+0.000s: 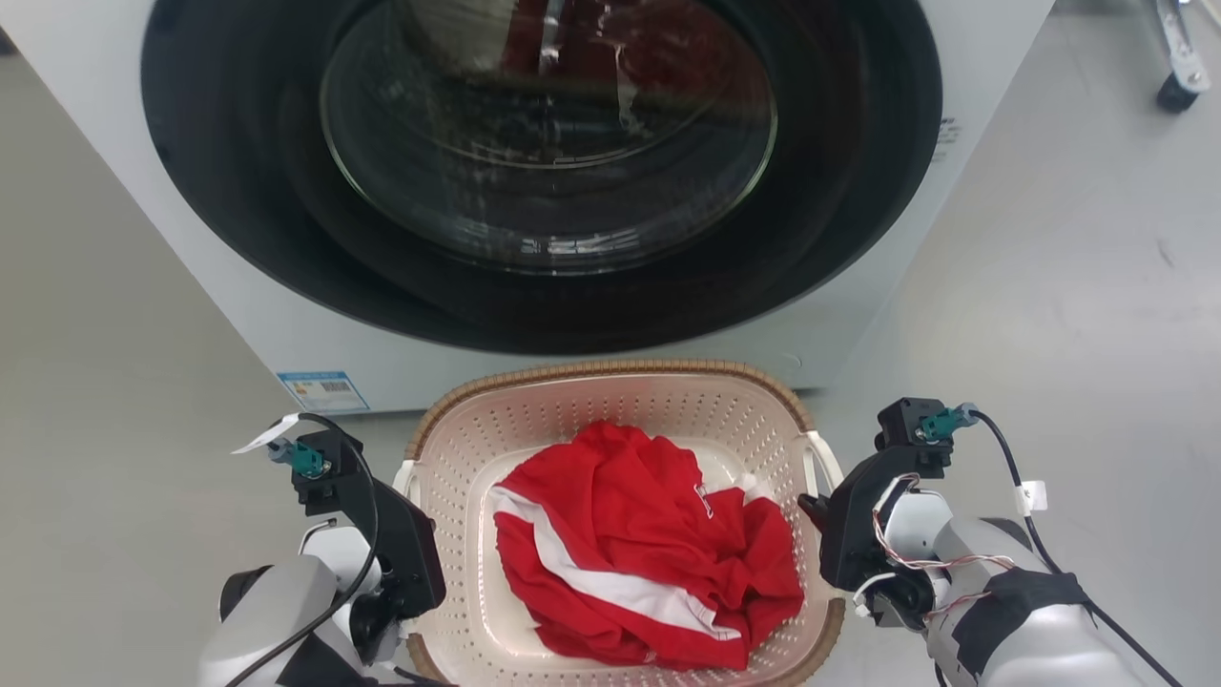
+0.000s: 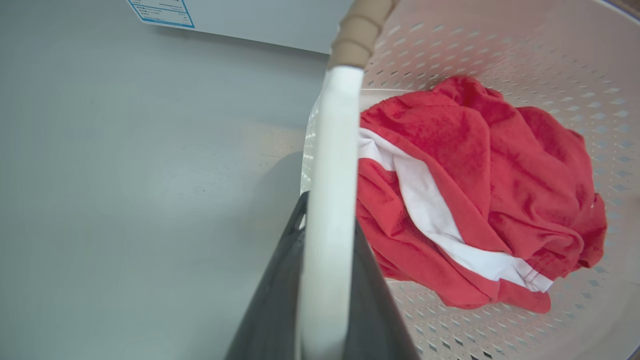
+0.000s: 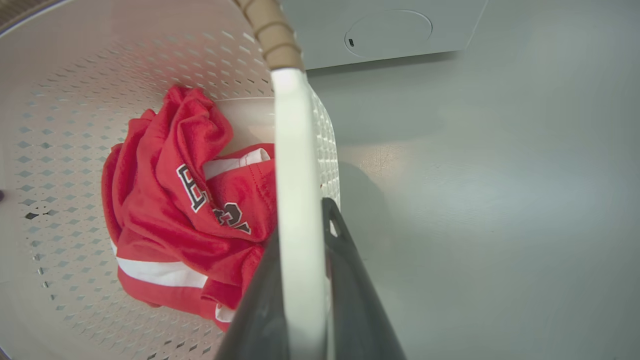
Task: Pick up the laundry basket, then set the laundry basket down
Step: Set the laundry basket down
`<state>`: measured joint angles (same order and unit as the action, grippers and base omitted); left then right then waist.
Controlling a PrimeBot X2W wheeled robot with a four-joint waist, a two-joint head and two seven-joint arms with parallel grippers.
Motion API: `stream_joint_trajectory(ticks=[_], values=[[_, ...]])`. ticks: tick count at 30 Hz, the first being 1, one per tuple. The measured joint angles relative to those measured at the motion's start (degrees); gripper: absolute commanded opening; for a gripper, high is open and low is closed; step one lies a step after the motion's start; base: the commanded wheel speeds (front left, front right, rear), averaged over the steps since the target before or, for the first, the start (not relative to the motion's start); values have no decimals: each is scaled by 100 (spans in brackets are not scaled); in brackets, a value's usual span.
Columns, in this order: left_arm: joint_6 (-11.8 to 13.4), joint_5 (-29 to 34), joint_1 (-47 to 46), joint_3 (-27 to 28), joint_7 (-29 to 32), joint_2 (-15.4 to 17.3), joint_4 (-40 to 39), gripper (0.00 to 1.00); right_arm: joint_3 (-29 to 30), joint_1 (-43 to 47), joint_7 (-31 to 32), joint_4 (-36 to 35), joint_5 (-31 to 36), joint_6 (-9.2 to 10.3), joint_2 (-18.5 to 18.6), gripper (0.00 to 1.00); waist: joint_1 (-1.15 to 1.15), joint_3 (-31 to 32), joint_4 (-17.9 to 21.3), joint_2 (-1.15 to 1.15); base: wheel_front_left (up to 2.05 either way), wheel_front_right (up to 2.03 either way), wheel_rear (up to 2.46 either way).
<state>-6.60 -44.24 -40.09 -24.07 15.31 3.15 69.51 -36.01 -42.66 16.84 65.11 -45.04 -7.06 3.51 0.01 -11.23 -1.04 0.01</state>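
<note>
The basket (image 1: 610, 405) sits just in front of the washer (image 1: 114, 172), with a red shirt (image 1: 639, 544) inside. The left pincer (image 2: 327, 220) is closed on the left handle (image 2: 332, 150), and the right pincer (image 3: 302, 220) on the right handle (image 3: 295, 140). Lower both arms together and level, so neither handle twists out.

Smooth pale grey floor (image 1: 1049, 239), a few faint scuffs, with the washer (image 1: 382, 367) standing straight on it. Just in front of the washer, centred on its door, is the basket (image 1: 610, 410); can't tell if its base touches the floor. A black caster (image 1: 1175, 93) on a metal leg rests on the floor off to the washer's right, well apart.
</note>
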Motion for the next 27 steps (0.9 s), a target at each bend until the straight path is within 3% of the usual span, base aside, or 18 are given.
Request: stream_joint_trajectory(ticks=[27], values=[[209, 485, -441, -247, -1519, -71, -136, 0, -231, -517, -1327, 86, 482, 160, 18, 0, 1, -1906, 50, 0, 0, 0, 0]])
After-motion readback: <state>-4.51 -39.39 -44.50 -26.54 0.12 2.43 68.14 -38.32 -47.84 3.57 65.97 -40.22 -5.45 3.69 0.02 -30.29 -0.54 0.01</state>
